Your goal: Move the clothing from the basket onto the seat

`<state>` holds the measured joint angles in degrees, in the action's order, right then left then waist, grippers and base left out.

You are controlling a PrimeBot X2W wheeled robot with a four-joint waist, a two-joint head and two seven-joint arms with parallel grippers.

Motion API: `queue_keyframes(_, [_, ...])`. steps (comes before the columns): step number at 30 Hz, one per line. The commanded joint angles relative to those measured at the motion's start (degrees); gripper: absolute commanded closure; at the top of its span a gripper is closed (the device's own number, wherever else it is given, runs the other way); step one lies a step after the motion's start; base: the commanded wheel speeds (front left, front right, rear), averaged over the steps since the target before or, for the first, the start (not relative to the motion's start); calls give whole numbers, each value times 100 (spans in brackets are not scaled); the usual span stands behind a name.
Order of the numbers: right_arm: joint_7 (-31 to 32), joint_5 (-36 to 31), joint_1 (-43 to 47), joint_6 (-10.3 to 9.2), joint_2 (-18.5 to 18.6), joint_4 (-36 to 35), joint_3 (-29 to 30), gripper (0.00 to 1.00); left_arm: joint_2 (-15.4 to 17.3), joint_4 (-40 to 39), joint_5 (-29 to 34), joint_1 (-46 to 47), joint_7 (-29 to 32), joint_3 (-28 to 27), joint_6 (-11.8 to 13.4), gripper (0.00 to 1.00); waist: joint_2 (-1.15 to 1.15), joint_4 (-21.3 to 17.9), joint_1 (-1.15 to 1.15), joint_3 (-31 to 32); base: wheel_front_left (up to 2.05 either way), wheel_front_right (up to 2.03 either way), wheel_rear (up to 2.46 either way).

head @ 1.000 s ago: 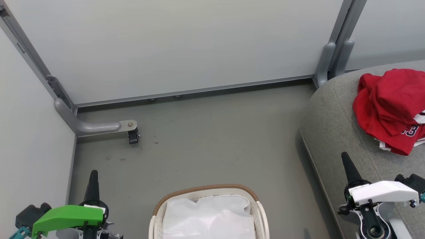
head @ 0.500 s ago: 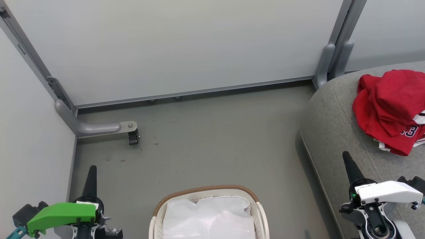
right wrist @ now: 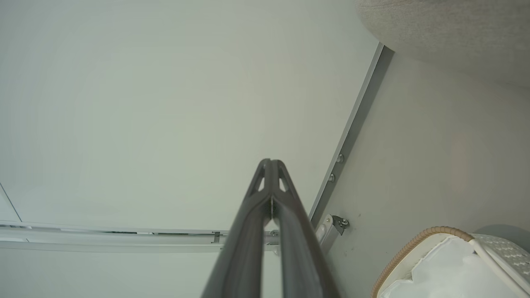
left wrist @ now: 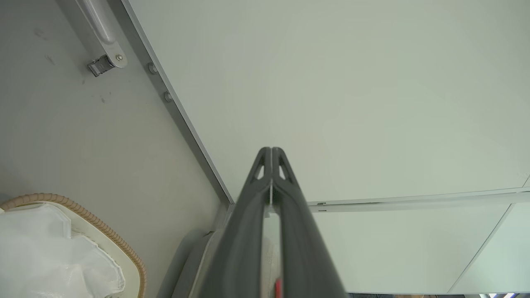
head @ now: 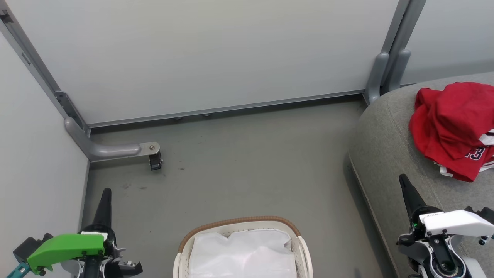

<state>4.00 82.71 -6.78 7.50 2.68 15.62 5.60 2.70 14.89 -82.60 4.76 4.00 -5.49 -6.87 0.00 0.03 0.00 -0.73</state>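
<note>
- Clothing (head: 451, 127), a red heap with a dark number showing, lies on the seat (head: 386, 154), ahead of the right gripper (head: 402, 178) and to its outer side, apart from its tips.
- The right gripper has its two dark fingers pressed together with nothing between them. It hangs over the seat's near edge.
- The left gripper (head: 107, 191) is closed and empty too, held above the floor. The basket (head: 239, 222) sits to its inner side, closer to the robot's body.
- The basket lies between the two grippers. Its visible inside shows white liner (head: 243, 251) and no red, but the picture's edge cuts off the near part.
- The transfer looks finished, or very nearly so.
- One risk is calling it done while a garment may lie in the hidden part of the basket.
- A forward and outward swing of the right arm could snag the clothing on the closed fingers and drag the loose heap toward the seat's rounded edge.
- A low inward sweep of the left arm could knock the basket's rim and shift it.
</note>
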Motion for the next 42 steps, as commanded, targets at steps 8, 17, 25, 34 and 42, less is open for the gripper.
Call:
queue_keyframes(8, [109, 405, 58, 0, 34, -97, 55, 100, 30, -66, -405, 155, 111, -61, -49, 100, 0, -1, 0, 19, 0, 0, 0])
queue_keyframes(17, [207, 742, 73, -1, 35, -144, 86, 100, 32, -84, -748, 178, 202, -98, -71, 100, 0, -2, 0, 39, 0, 0, 0])
queue_keyframes(25, [275, 986, 89, -1, 35, -181, 108, 100, 32, -95, -994, 189, 278, -121, -80, 100, 0, -3, 0, 56, 0, 0, 0])
queue_keyframes(34, [275, 977, 88, -1, 35, -177, 106, 100, 32, -90, -990, 181, 276, -118, -76, 100, 0, -3, 0, 56, 0, 0, 0])
queue_keyframes(42, [275, 978, 88, -1, 35, -177, 105, 100, 32, -91, -989, 181, 276, -118, -76, 100, 0, -3, 0, 56, 0, 0, 0])
